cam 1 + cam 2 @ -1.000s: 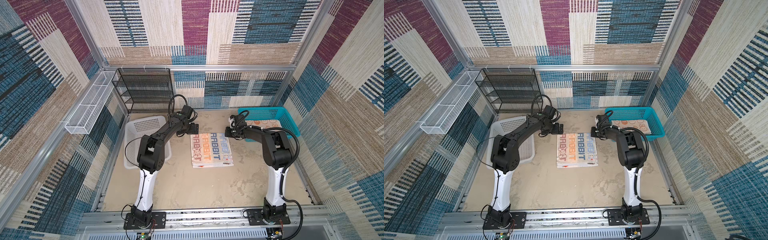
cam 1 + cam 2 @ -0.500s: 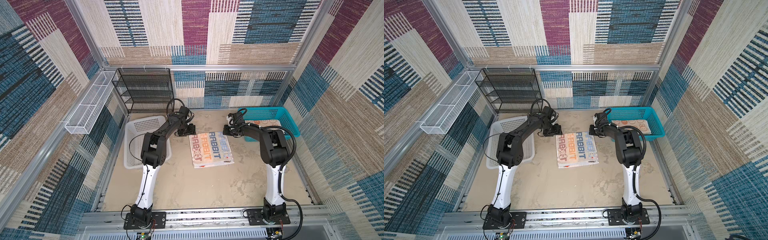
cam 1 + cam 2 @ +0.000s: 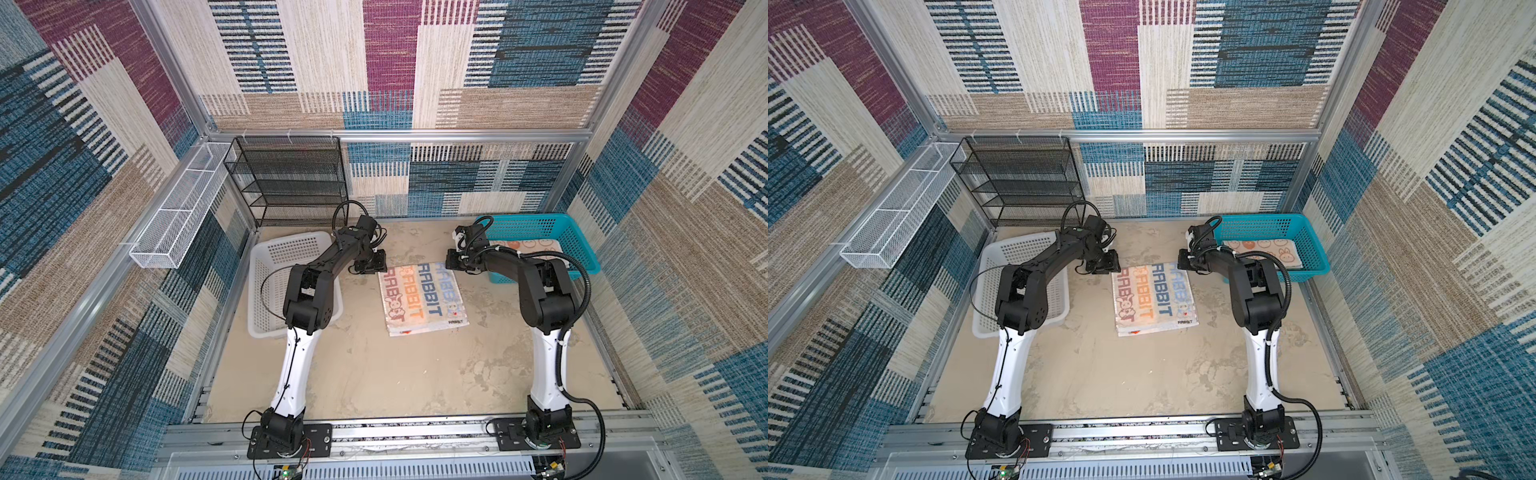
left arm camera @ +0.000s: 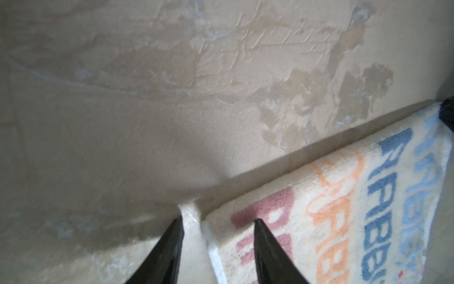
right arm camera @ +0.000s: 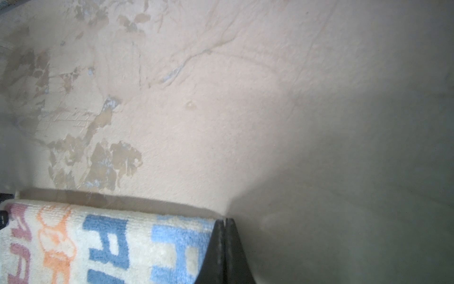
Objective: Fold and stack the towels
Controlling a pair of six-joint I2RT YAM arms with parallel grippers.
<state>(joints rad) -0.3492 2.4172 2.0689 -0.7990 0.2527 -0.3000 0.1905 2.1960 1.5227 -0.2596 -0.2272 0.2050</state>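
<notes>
A folded cream towel with orange and blue "RABBIT" lettering (image 3: 424,299) (image 3: 1154,299) lies flat mid-table. My left gripper (image 3: 376,268) (image 3: 1108,266) (image 4: 218,221) is at its far left corner, jaws open and straddling the corner: one finger (image 4: 267,250) over the cloth, the other beside it. My right gripper (image 3: 453,262) (image 3: 1183,262) (image 5: 224,220) is shut on the far right corner, where a pale sliver shows between its tips. A second towel with orange rabbits (image 3: 528,245) (image 3: 1262,251) lies in the teal basket.
The teal basket (image 3: 536,226) (image 3: 1266,226) stands at the back right, just behind the right arm. A white basket (image 3: 291,257) (image 3: 1017,253) sits left, under the left arm. A black mesh shelf (image 3: 291,183) and a white wire tray (image 3: 174,216) line the back left.
The left gripper has settled at the towel's far left corner and its jaws have narrowed around it. The right gripper has shifted slightly left and stayed shut.
</notes>
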